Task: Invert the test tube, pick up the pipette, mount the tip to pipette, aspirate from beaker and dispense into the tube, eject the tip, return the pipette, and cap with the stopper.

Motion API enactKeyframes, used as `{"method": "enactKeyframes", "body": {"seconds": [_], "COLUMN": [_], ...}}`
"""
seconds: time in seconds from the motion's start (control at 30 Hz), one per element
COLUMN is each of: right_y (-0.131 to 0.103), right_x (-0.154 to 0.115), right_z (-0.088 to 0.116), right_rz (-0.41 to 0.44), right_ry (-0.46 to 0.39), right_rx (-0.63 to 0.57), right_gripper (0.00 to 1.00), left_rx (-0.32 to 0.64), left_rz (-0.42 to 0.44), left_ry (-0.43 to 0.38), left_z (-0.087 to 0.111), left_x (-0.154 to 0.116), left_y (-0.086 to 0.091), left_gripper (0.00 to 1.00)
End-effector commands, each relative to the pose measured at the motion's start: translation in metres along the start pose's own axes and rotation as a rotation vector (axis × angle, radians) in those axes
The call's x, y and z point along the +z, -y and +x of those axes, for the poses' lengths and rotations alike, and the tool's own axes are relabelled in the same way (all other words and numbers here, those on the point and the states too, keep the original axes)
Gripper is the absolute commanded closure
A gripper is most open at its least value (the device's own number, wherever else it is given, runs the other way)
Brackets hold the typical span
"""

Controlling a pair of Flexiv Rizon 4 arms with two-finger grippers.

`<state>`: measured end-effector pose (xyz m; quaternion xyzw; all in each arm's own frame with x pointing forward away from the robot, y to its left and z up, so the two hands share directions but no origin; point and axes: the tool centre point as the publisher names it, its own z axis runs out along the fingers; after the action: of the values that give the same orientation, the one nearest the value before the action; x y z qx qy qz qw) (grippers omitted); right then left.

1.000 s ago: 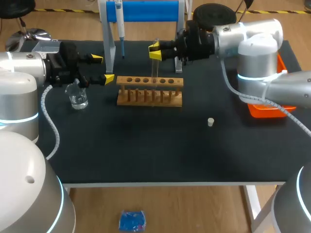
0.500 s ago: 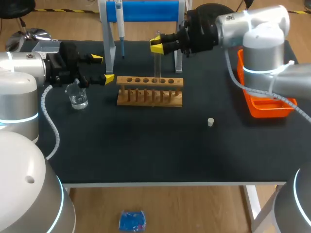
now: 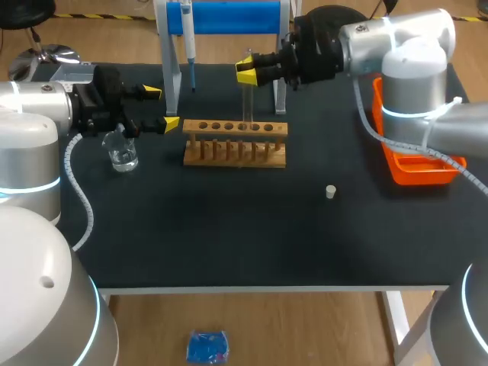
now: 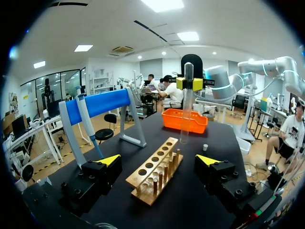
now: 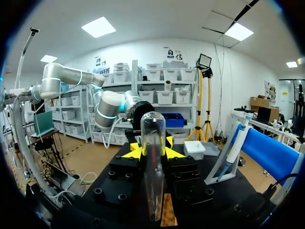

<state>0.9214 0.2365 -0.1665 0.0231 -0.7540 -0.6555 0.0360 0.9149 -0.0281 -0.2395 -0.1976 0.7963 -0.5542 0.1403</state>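
Observation:
My right gripper [image 3: 245,74] is shut on a clear test tube [image 3: 245,99] and holds it upright over the wooden rack [image 3: 235,142]. The tube's rounded end [image 5: 153,119] shows above the yellow fingertips [image 5: 135,152]. In the left wrist view the tube [image 4: 186,109] hangs just above the far end of the rack [image 4: 152,171]. My left gripper [image 3: 160,107] stands open left of the rack, above a glass beaker [image 3: 122,152]. The pipette [image 3: 188,42] hangs on the blue stand [image 3: 229,17]. A small white stopper [image 3: 330,191] lies on the mat.
An orange tray [image 3: 415,169] sits at the table's right edge, under my right arm. The blue stand's legs [image 3: 172,84] rise just behind the rack. The black mat [image 3: 229,229] is bare in front of the rack.
My right gripper has lifted the test tube a little, up out of the rack, and its arm has swung higher. The left arm has stayed still.

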Motion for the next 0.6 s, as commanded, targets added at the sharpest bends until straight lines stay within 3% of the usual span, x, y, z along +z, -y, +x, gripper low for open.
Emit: {"method": "enactKeyframes", "body": {"seconds": [0.03,0.2,0.23,0.27,0.37,0.6], "right_y": [-0.003,-0.002,-0.001,0.001,0.004,0.002], "right_x": [-0.003,-0.002,-0.002,-0.001,0.0,0.002], "right_z": [-0.014,-0.029,-0.032,-0.033,-0.035,-0.037], "right_rz": [-0.001,0.05,0.011,0.049,0.003,-0.004], "right_ry": [-0.046,-0.109,-0.132,-0.144,-0.192,-0.173], "right_rx": [0.206,0.549,0.667,0.705,0.877,0.872], "right_gripper": [1.0,1.0,1.0,1.0,1.0,1.0], "left_rx": [0.001,0.001,0.001,0.001,0.001,0.001], "left_rz": [0.0,0.0,0.0,0.0,0.0,0.0], "left_ry": [0.0,0.0,0.0,0.0,0.0,0.0], "left_z": [0.0,0.0,0.0,0.0,0.0,0.0], "left_x": [0.001,0.001,0.001,0.001,0.001,0.001], "left_y": [0.0,0.0,0.0,0.0,0.0,0.0], "left_gripper": [0.0,0.0,0.0,0.0,0.0,0.0]}}
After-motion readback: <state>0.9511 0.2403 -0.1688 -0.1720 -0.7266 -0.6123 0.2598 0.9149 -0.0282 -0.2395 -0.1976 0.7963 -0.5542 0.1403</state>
